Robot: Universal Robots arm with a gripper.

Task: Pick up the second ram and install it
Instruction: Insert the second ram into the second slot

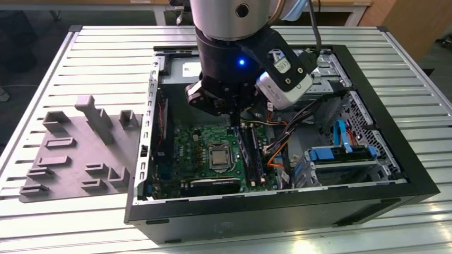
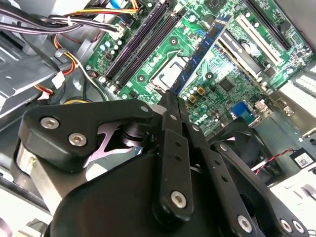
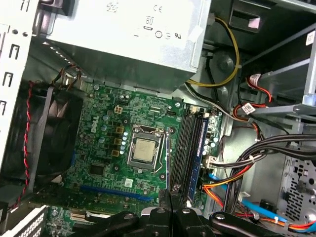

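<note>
- The arm (image 1: 233, 58) is blocking much of the open case (image 1: 282, 214) in the exterior view.
- The fingers (image 2: 173, 138) are clenching the second ram (image 2: 200, 52), hanging above the motherboard (image 2: 227, 86) near the black slots (image 2: 140, 44).
- Orange cables (image 3: 222, 186) are crowding alongside.

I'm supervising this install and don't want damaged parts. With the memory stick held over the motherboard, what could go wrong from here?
1. The gripper is shut on the second ram above the motherboard. If it comes down off-line from the RAM slots, it could strike the CPU socket beside them.
2. The orange and black cables lie close to the slots and might snag.
</note>
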